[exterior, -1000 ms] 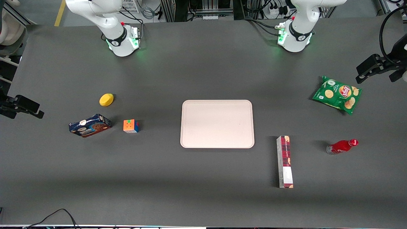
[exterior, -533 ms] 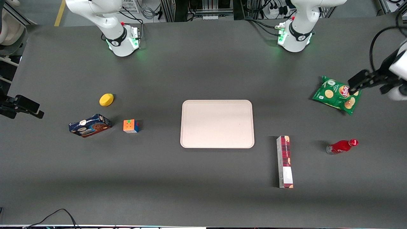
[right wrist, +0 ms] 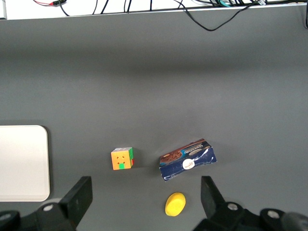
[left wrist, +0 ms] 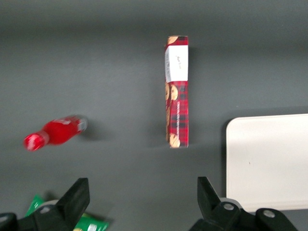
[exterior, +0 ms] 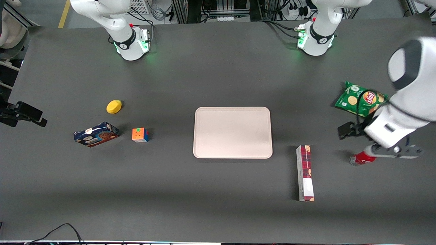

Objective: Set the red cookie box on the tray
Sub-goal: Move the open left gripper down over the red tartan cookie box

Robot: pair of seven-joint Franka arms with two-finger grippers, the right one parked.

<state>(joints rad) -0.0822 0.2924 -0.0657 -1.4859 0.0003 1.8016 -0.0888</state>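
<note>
The long, narrow dark-red plaid cookie box (exterior: 305, 173) lies flat on the dark grey desk (exterior: 204, 197), just beside the near corner of the large pale beige-pink rectangular tray (exterior: 232, 132) toward the working arm's end, not yet on it. The left arm's tool (left wrist: 143, 198) hangs above the desk with its two fingers spread wide and nothing held. It sits between the box and the red bottle (exterior: 358, 159), probably so it can line up across the box's narrow width, though its height is hard to judge.
</note>
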